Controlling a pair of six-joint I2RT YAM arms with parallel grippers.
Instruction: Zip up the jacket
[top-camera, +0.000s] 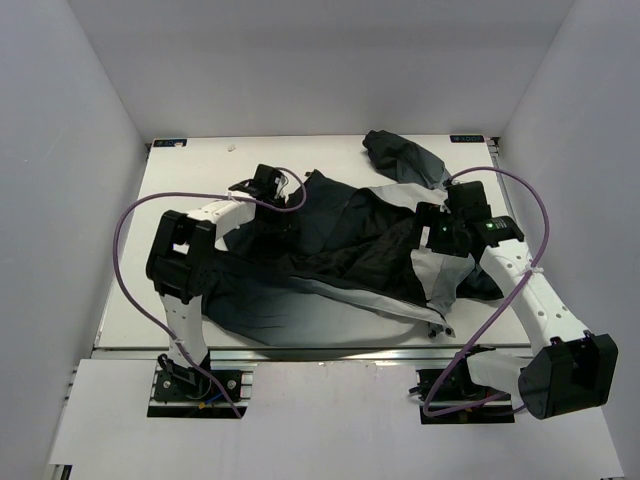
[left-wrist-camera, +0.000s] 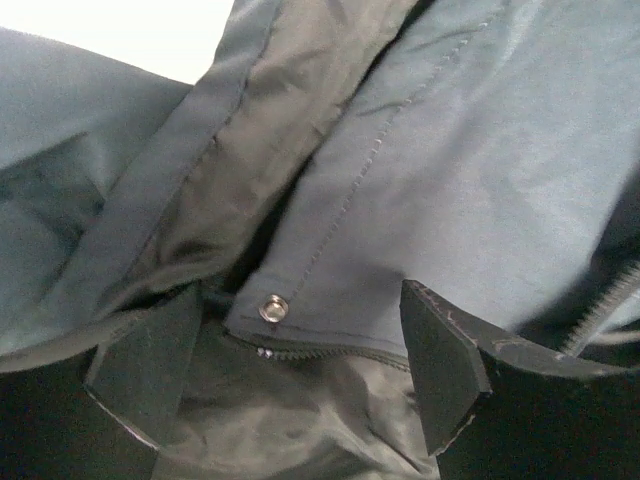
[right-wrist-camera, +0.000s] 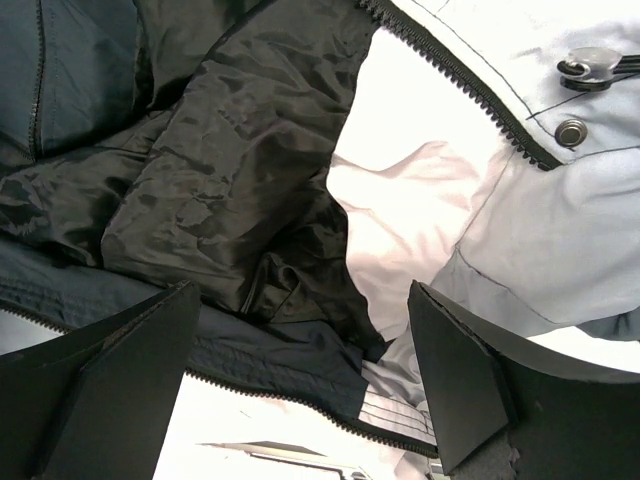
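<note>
Top ext cam: fixed high, behind both arm bases, tilted down & fwd; wide and far, takes in the whole table (top-camera: 190, 170) plus side/back walls. L wrist cam: sits on the left gripper (left-wrist-camera: 295, 385), looks out between its fingers, v. close on dark fabric w/ a snap (left-wrist-camera: 273, 307). R wrist cam: same mount on the right gripper (right-wrist-camera: 300, 385), close on shiny lining & a pale panel. Shared: all 3 see the jacket (top-camera: 330, 250); wrist views = its far-left and right-centre patches in the top view.
</note>
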